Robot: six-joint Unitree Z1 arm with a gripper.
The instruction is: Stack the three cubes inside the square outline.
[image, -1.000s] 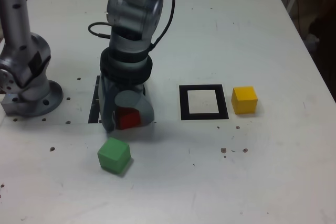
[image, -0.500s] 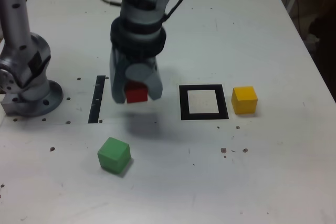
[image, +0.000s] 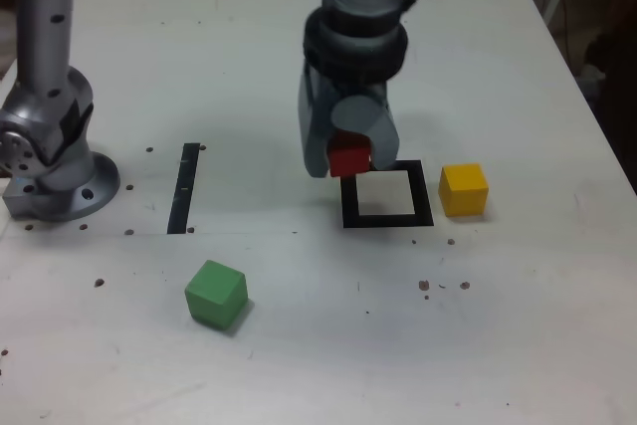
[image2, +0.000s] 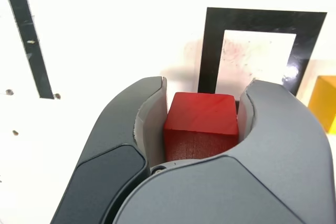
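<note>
1. Carrying the red cube (image: pixel 349 156) clear of the desk (image: pixel 518 325) in the exterior view, the pincer (image: pixel 347 151) hangs clamped on it, over the near-left corner of the square outline (image: pixel 386 194) as that view shows it. To do this step well, I judge it should travel a little further toward the yellow cube (image: pixel 464 189) until the red cube sits squarely over the pale centre, then descend straight and release only once the cube rests flat, edges parallel to the frame.

2. In that view the outline holds nothing yet. The yellow cube rests on the desk just beyond the outline's far side from the pincer; the green cube (image: pixel 216 294) lies well apart on the other side, nearer the camera, past the thin black strip (image: pixel 183 187).

3. The wrist view shows the pincer (image2: pixel 202 124) with both jaws pressed flat on opposite faces of the red cube (image2: pixel 200 124), gripped upright. Ahead of it lies the square outline (image2: pixel 210 45), its centre bare, with the yellow cube (image2: pixel 323 103) peeking at the edge.
</note>
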